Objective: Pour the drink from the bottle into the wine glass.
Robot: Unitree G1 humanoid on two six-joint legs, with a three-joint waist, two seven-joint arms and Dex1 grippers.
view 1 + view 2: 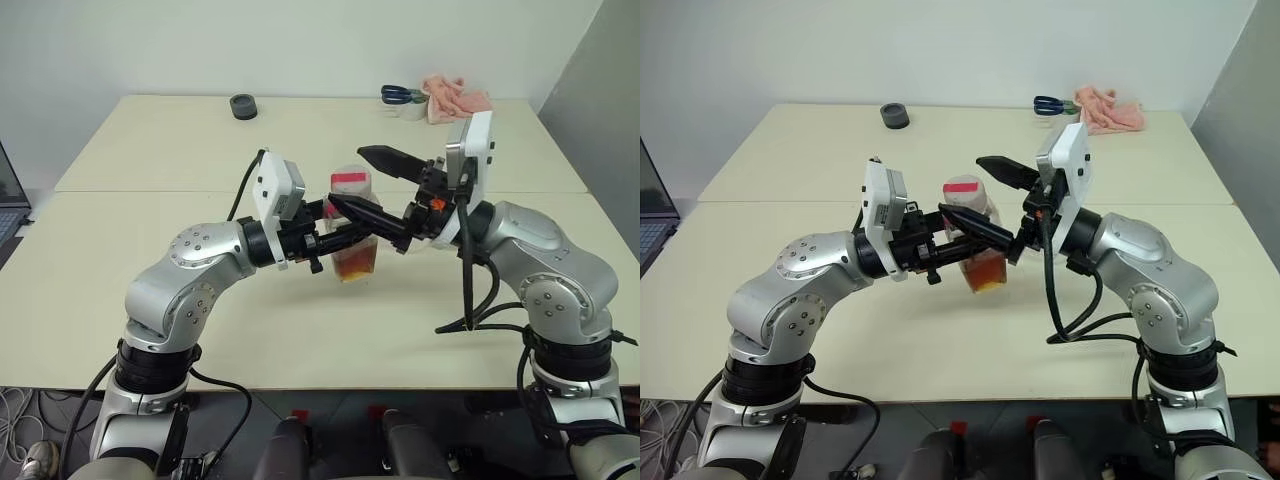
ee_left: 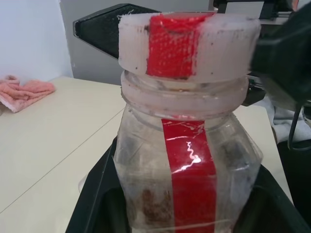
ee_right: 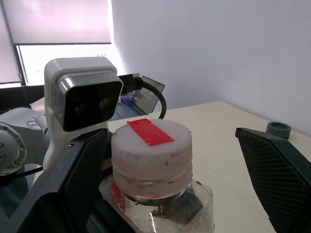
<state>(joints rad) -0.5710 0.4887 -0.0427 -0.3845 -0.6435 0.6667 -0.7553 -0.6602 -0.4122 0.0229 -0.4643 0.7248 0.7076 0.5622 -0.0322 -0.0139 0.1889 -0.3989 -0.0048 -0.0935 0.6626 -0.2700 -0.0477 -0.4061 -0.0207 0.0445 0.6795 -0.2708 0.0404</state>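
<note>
My left gripper (image 1: 345, 232) is clenched on the bottle (image 1: 353, 240), pinching its squarish body from the side and holding it upright above the surface (image 1: 150, 160), roughly in front of my chest. The drink (image 1: 356, 264) sits low in the bottle, a reddish-amber pool at the bottom, and the cap (image 3: 150, 148) with its red strip is still on. My right gripper (image 3: 165, 160) is released, its fingers spread wide with one finger (image 3: 279, 165) on the far side of the cap and the other on the near side, so the cap lies straight between them and a little ahead. The relation that matters is this: the bottle's long axis stands vertical, the cap is at its top, and my right gripper comes at it nearly level from the right, at cap height. I judge the cap has to come off before any pouring, and my right gripper is the one placed to do it: close across the cap and twist about that vertical axis while my left gripper keeps the body from turning. I cannot make out the wine glass from here, so where the pour will go is unsettled.
</note>
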